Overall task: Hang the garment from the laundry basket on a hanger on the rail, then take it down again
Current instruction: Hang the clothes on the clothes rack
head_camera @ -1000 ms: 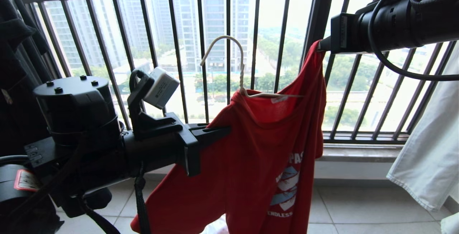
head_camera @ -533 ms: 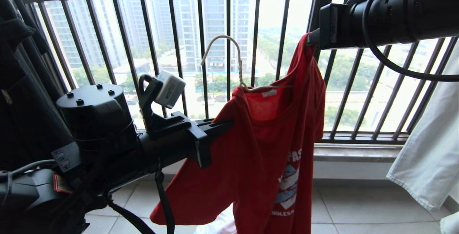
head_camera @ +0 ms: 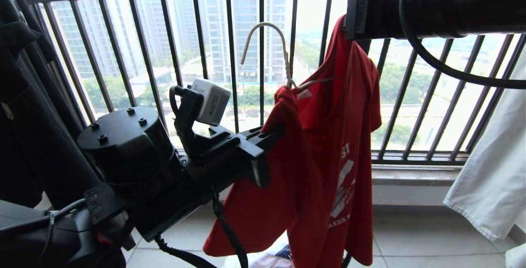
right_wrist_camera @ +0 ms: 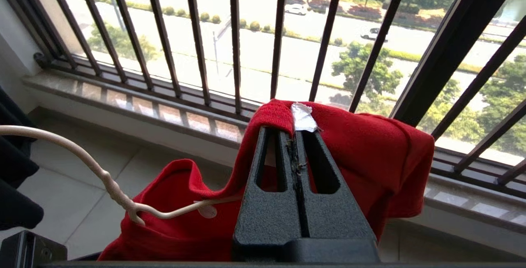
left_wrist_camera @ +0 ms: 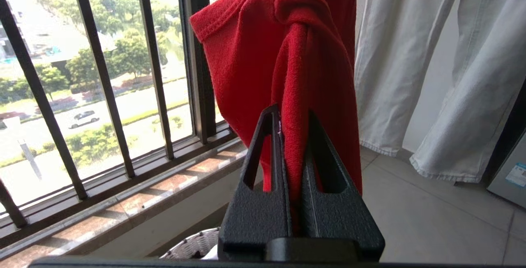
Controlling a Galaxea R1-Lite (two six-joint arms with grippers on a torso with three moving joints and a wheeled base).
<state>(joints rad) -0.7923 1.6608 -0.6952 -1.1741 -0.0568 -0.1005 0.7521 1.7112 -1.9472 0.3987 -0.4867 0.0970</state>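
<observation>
With the thin off-white wire hanger (head_camera: 287, 70) apparently inside its collar, the red short-sleeved T-shirt (head_camera: 324, 157) hangs mid-air, pinched by left gripper (left_wrist_camera: 294, 136) and right gripper (right_wrist_camera: 294, 144) fingers; rail-hanging remains.

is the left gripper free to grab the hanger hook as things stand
Probably not. The left gripper is shut on a fold of the red T-shirt, and the hanger hook stands above it, so it would have to let go first.
</observation>
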